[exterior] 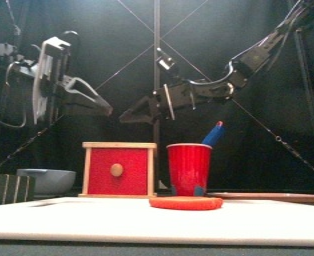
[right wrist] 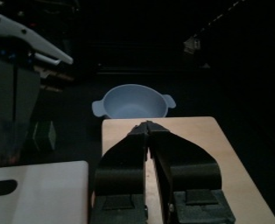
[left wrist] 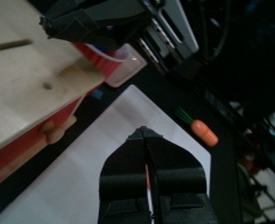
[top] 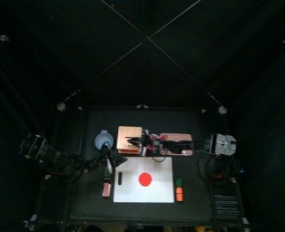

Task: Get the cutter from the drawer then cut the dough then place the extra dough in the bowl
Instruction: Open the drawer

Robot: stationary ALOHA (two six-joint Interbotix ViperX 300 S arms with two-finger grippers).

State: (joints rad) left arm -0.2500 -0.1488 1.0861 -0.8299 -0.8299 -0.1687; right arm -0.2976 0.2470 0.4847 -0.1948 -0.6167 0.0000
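From above, a flat, round, red dough disc (top: 144,178) lies at lower centre on the smooth white board (top: 142,194). The pale wooden box (top: 131,136) stands above it in the frame, with the blue-grey bowl (top: 103,139) at the box's left on the black surface (top: 84,204). At table height, the box's red drawer front (exterior: 120,170) sits flush, and a glossy red cup (exterior: 191,168) at its right holds a blue knife (exterior: 215,132). The left claw (left wrist: 141,133) has its jaws pressed together, empty, above the board. The right claw (right wrist: 146,127) is likewise narrowed to nothing, over the box's top.
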